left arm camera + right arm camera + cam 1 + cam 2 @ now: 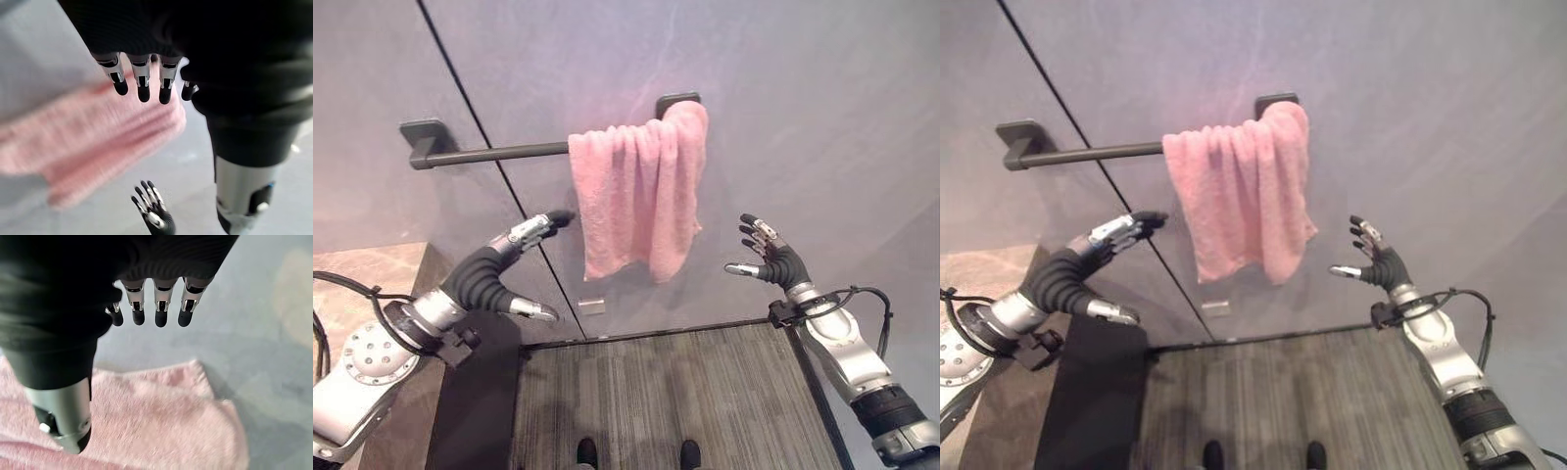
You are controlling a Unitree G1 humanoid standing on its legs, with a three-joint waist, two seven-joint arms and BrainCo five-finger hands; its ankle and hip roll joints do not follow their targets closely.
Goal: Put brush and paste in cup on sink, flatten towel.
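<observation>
**Both hands raised and open on either side of the bunched towel**

You had both arms lifted toward the grey wall (783, 88). Your left hand (494, 269) was stretched out to the left of the pink towel (641, 191), with the fingers (540, 227) straight and pointing at the towel's left edge, close to it but not touching. The thumb was spread apart below them. Nothing was held in this hand.

Your right hand (771, 257) was on the other side, near the lower right edge of the towel, also apart from it. Its fingers (159, 306) were extended and a little spread, with the thumb pointing toward the cloth. This hand was empty too.

The towel was hanging over the dark bar (499, 152) on the wall, pushed together at the right end of the bar, beside the right bracket (677, 100). It fell in thick folds, not flat. Below the wall you could see a striped floor mat (666, 401).
</observation>
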